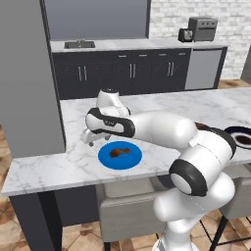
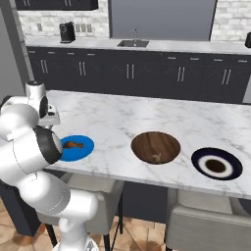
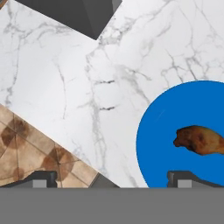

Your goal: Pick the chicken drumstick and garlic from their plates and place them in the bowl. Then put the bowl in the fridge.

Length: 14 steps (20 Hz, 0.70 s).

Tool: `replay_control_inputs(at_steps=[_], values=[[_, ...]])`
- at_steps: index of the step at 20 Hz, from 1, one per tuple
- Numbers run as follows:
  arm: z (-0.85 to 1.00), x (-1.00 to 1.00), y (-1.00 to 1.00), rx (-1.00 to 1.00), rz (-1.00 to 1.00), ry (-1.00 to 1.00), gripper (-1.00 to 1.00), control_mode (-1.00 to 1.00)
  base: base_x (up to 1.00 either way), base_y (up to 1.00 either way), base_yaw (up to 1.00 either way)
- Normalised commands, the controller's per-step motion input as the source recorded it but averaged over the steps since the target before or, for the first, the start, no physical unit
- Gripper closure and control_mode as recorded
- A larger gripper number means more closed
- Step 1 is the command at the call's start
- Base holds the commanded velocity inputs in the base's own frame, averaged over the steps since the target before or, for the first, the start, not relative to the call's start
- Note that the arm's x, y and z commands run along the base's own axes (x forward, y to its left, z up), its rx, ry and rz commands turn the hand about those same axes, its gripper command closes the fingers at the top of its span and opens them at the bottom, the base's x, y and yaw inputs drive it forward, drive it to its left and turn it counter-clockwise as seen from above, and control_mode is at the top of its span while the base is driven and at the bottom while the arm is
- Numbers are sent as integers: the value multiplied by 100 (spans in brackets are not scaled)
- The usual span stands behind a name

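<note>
The chicken drumstick [image 1: 119, 152] [image 2: 71, 144] [image 3: 200, 140] lies on the bright blue plate [image 1: 128, 161] [image 2: 84, 149] [image 3: 162, 127] near the counter's front edge. My gripper [image 1: 89, 138] [image 3: 113, 178] hangs open just left of that plate, well above the marble and holding nothing. One fingertip [image 3: 186, 177] is over the plate's rim. The wooden bowl [image 2: 156, 142] sits mid-counter with the small pale garlic [image 2: 157, 157] inside it. The dark navy plate [image 2: 228, 169] [image 1: 243, 131] with a pale ring is further right. A tall grey body [image 1: 24, 73] at the counter's left end looks like the fridge.
The marble island [image 2: 122, 117] has stools [image 1: 127, 211] tucked under its front edge. Dark cabinets, a sink [image 1: 79, 44] and a toaster [image 1: 202, 28] line the back wall. Tiled floor [image 3: 26, 144] shows past the counter's edge.
</note>
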Motion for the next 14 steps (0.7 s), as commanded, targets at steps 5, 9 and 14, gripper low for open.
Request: replay_control_inputs(at_steps=[5,9,14], values=[[0,0,0,0,0,0,-100,100,0,0,0],[0,0,0,0,0,0,-100,100,0,0,0],[0,0,0,0,0,0,-100,-100,0,0,0]])
